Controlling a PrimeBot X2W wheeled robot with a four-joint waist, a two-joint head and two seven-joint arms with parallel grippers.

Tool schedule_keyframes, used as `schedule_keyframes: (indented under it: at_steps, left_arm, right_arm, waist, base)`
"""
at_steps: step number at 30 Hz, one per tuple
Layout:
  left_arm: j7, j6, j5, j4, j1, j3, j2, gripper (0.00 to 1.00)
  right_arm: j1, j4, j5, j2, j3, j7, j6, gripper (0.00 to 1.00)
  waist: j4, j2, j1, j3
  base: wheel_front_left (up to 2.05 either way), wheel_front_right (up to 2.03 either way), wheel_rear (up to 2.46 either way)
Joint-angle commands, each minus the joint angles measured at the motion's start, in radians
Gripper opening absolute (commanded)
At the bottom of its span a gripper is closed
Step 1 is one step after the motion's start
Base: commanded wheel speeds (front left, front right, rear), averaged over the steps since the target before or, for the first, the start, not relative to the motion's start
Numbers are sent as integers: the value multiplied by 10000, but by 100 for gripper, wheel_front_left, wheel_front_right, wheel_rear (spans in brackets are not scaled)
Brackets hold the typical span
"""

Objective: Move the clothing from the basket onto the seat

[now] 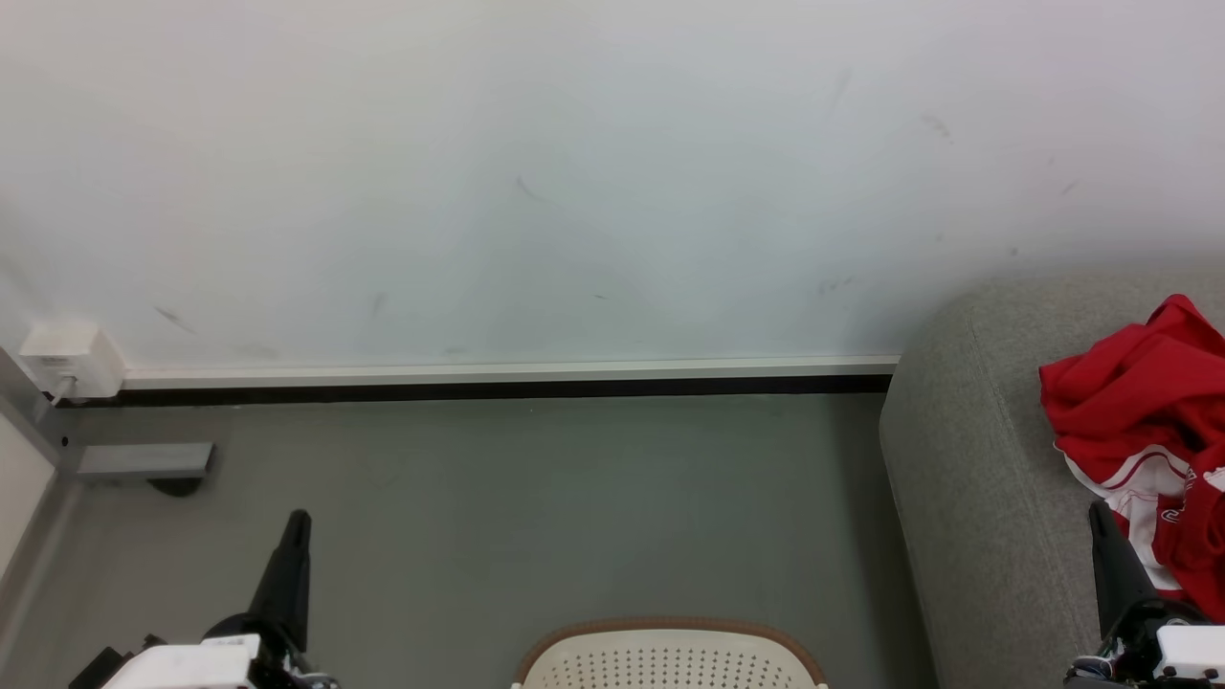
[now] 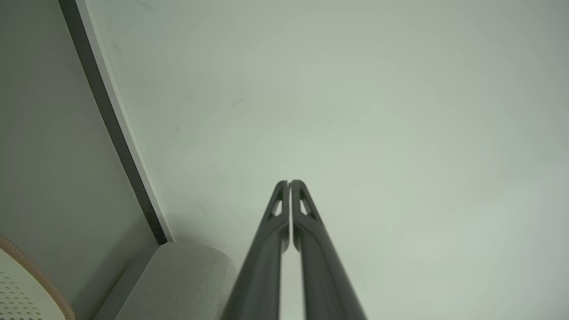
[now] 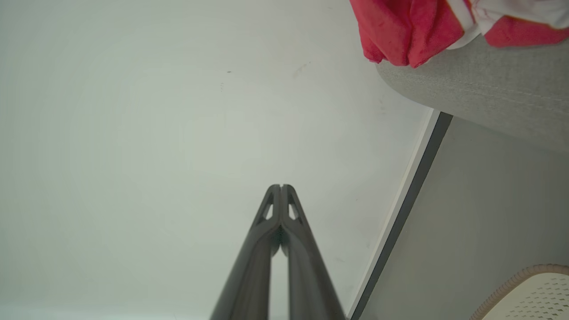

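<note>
Head view: bright red soft sportswear clothing with white panels (image 1: pixel 1134 402) lies heaped on the large light grey fabric sofa seat (image 1: pixel 967 459) at right, so it looks already delivered. The cream-white perforated plastic basket with a brown woven-look rim (image 1: pixel 670 630) sits on the grey floor (image 1: pixel 536 498) at the bottom edge. Its inside is mostly out of frame, so its contents cannot be told. The left gripper (image 1: pixel 299 524) and right gripper (image 1: pixel 1099 512) point forward, apart from both.

Left wrist view: dark fingers pressed together, holding nothing, aimed at the pale wall (image 2: pixel 400 111).

Right wrist view: fingers likewise closed and empty — red cloth lies on the sofa
</note>
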Motion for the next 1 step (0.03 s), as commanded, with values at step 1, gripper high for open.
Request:
schedule_keyframes:
  at_steps: [1]
  left_arm:
    - [37,-45,-144,-37,-73,18,34,0]
  right_arm:
    - [115,-42,-87,10,-47,28,-18,0]
  waist:
    - [0,-1,0,0]
  base:
    - [0,0,0]
